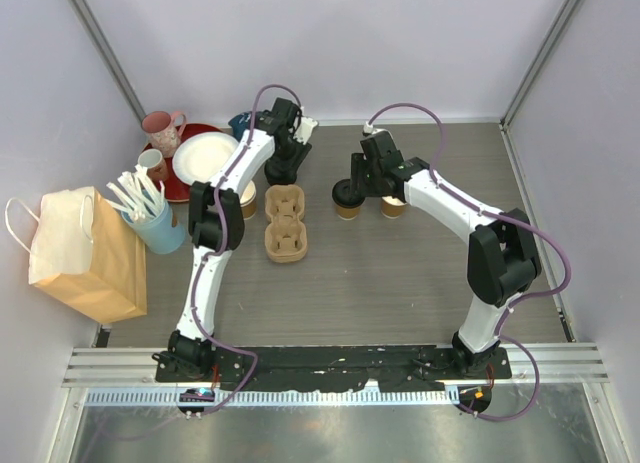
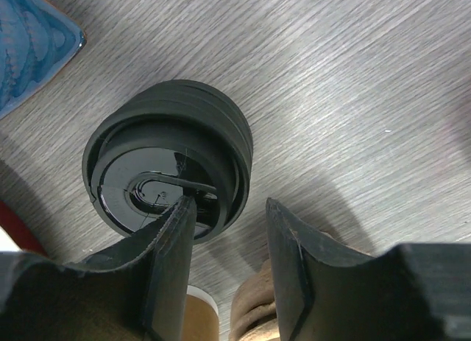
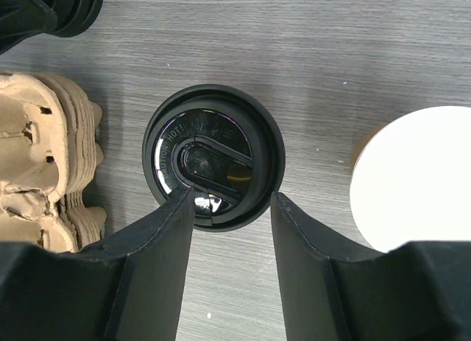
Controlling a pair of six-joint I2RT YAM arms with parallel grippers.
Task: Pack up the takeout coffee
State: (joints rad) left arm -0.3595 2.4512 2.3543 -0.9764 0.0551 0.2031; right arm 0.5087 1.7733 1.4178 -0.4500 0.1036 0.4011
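- While the right gripper (image 3: pixel 232 199) hovers with its jaws apart over the takeout coffee (image 3: pixel 213 157), nothing is clamped. The lidded cup stands upright on the table (image 1: pixel 400 293), between the pulp carrier (image 3: pixel 44 157) and a lidless cup (image 3: pixel 412 175).
- My left gripper (image 2: pixel 229 205), jaws likewise apart and empty, hangs above a ridged black item (image 2: pixel 169 157) at the far side. Whether that is a second coffee or a stack of lids, I cannot tell.
- Risk: the lid looks wider than the gap between the right fingers. A straight descent could land a fingertip on the rim and tip or crush the cup, so I judge wider jaws are needed first.
- Risk: the lidless cup sits near on the right. A swinging outer finger could knock it and spill it.
- Room: bare table lies toward the near edge. The carrier's left flank is crowded by the left arm (image 1: pixel 215 218), and the paper bag (image 1: pixel 85 253) stands well apart at the far left.
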